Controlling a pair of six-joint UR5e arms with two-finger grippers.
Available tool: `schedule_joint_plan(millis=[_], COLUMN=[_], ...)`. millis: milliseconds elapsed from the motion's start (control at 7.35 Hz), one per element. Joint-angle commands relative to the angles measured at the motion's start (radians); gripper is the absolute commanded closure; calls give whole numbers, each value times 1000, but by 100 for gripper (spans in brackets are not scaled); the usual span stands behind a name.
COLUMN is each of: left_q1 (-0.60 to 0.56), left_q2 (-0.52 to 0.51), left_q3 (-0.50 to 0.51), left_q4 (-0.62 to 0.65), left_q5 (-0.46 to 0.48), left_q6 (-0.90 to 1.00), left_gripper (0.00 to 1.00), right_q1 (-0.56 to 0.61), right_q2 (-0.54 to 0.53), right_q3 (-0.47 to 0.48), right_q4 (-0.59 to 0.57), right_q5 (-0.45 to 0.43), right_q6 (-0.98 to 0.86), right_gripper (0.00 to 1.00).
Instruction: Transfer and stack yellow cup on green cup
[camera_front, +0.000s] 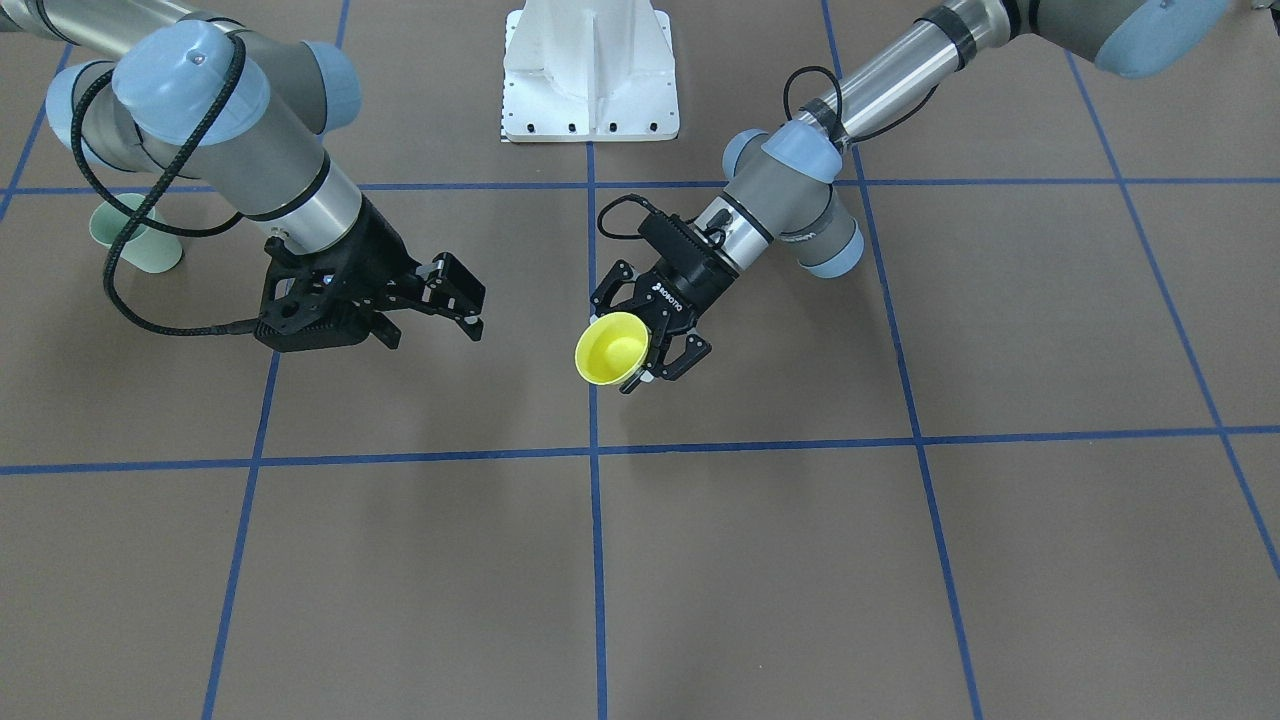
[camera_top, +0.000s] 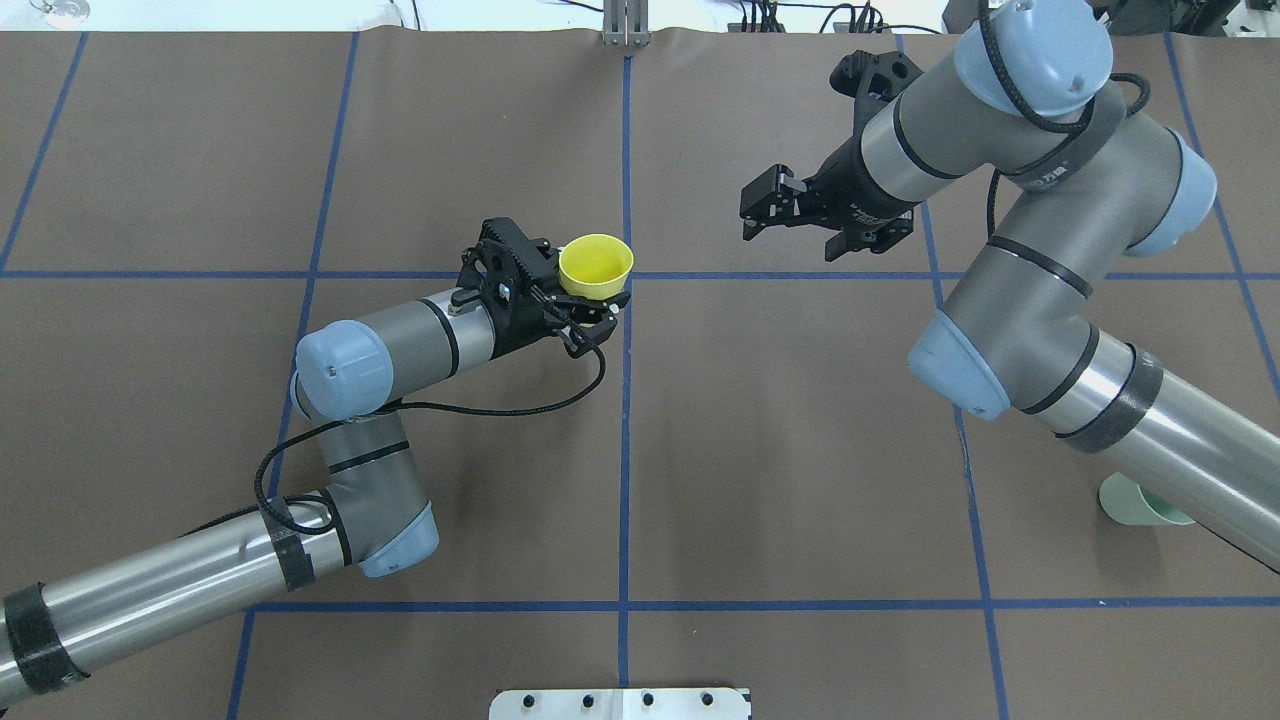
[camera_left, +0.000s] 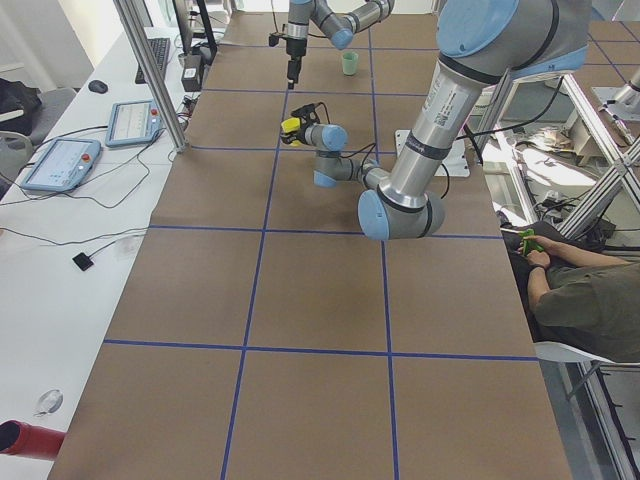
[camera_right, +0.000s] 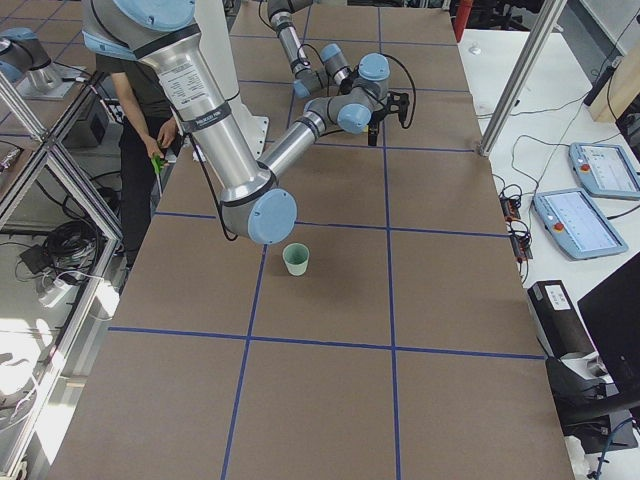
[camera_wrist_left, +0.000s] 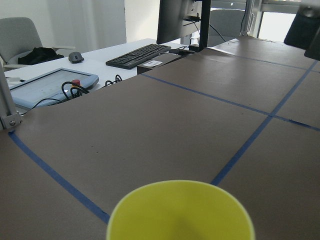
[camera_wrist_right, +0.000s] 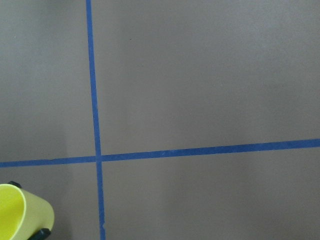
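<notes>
Yellow cup (camera_top: 595, 265) is clamped in left gripper (camera_top: 588, 305) fingers. Right gripper (camera_top: 800, 225) fingers stand wide nearby. Step, as judged: handover. Next move: right gripper closes on cup, left releases.

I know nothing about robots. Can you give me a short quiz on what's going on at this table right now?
1. True or false: the yellow cup is already stacked on the green cup.
2. Fill in the blank: the right gripper is empty and its jaws are ____.
3. What holds the yellow cup? A: the left gripper. B: the right gripper. C: nothing, it stands on the table.

Key: 1 false, the two cups are far apart. 2 open. 3 A.
</notes>
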Motion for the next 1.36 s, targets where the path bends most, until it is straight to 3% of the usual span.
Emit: schedule_joint_plan(millis=[0,408,817,1225], left_q1=[76,76,77,93], left_q2=[-21,-41,-56,-55], left_q3=[1,-2,-4,-2], left_q4=[-6,-4,-6,-6], left_q5=[125,127,128,185], left_q6=[0,-3,-6,0], left_gripper=[54,55,54,53], right_q1=[-29,-76,-106,-101], right_q2=[31,41,39,31], right_q3=[-5,-15,-13,-15], right_q4=[1,-5,-8,-13], right_q5=[-22,-35,-29,33], right_q6=[29,46,46,48], right_gripper=[0,2,23,30])
